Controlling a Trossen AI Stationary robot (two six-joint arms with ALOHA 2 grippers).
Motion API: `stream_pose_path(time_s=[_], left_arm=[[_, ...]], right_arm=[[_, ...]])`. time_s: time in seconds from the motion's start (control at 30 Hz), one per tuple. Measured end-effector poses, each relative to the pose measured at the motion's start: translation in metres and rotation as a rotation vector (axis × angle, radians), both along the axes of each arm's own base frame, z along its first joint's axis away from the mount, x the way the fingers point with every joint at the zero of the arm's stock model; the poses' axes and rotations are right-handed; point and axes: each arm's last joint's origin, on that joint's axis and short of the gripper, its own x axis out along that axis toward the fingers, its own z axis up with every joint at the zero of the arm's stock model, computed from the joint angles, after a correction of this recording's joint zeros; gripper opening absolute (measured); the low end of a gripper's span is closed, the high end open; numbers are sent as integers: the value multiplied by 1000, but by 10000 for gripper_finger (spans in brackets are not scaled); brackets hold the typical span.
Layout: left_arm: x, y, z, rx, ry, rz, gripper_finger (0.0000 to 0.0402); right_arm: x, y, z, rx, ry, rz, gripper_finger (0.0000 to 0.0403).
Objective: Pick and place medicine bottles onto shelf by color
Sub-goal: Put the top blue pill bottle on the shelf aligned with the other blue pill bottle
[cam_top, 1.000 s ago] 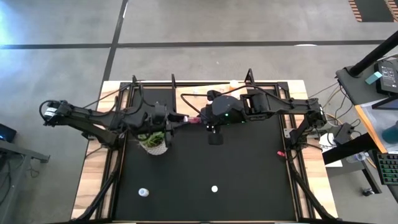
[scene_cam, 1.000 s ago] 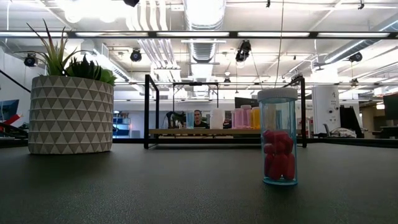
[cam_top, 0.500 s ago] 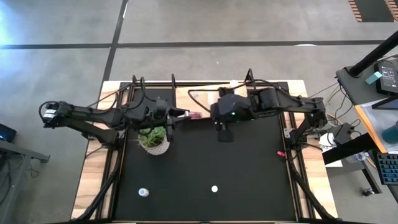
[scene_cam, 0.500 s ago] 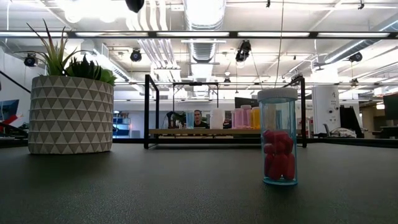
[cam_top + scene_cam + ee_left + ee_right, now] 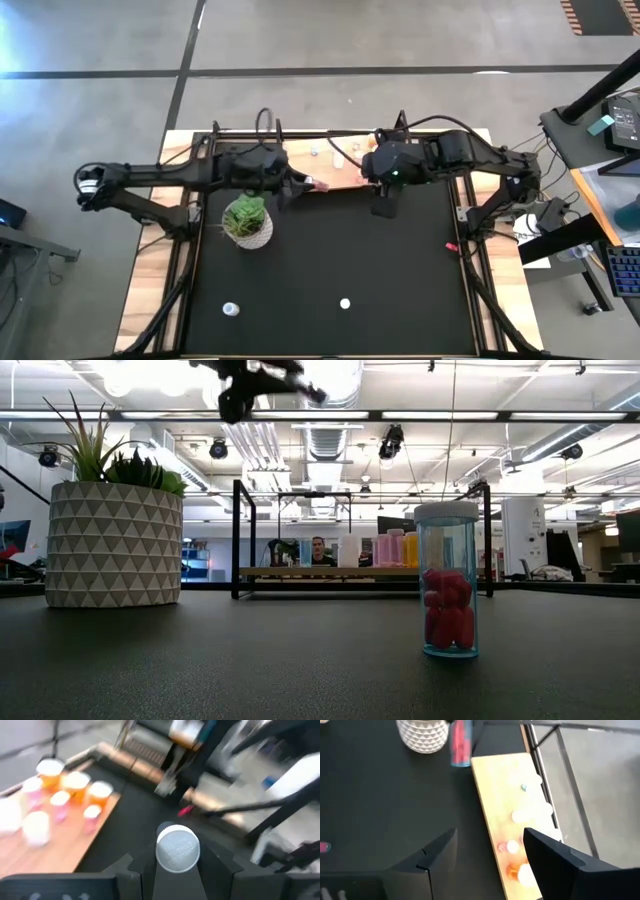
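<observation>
My left gripper (image 5: 306, 185) is shut on a blue medicine bottle (image 5: 318, 186) by the near edge of the light-wood shelf (image 5: 335, 176). The bottle's white cap (image 5: 177, 849) faces the left wrist camera. Several orange, pink and white bottles (image 5: 75, 782) stand on the shelf. My right gripper (image 5: 490, 850) is open and empty over the table just right of the shelf's middle (image 5: 383, 207). One blue bottle (image 5: 447, 582) stands upright on the table near the front, and another bottle (image 5: 231, 310) stands at the front left. My left gripper pinches the blue bottle between its two fingers (image 5: 135, 870) at the cap end (image 5: 177, 865). The bottle lies along the fingers, roughly level, its body (image 5: 461, 742) sticking out past the fingertips toward the table's right. It is lifted clear of the table.
A green plant in a white patterned pot (image 5: 247, 222) stands on the table just near of my left gripper. A small pink thing (image 5: 451, 246) lies at the table's right edge. Black upright frames (image 5: 237, 538) stand at the shelf's ends.
My left gripper has carried the blue bottle a little toward the far edge and the shelf, keeping hold. My right gripper has drawn away from the bottle toward the table's right and far edge.
</observation>
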Motion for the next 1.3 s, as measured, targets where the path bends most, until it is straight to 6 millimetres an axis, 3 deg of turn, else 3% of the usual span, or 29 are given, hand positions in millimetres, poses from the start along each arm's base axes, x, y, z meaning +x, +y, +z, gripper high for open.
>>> stream_pose_path(time_s=[0.37,0.67,0.93,1.3], left_arm=[[35,37,7,167,465,-33,104],[67,63,-16,227,647,-69,104],[85,85,-43,264,746,-66,104],[91,116,-73,274,859,-56,104]], right_arm=[[-6,-18,-25,25,-85,-91,215],[-18,-23,-55,-17,-35,-269,214],[-26,-23,-70,-13,-68,-283,215],[-30,-23,-95,3,-193,-285,215]])
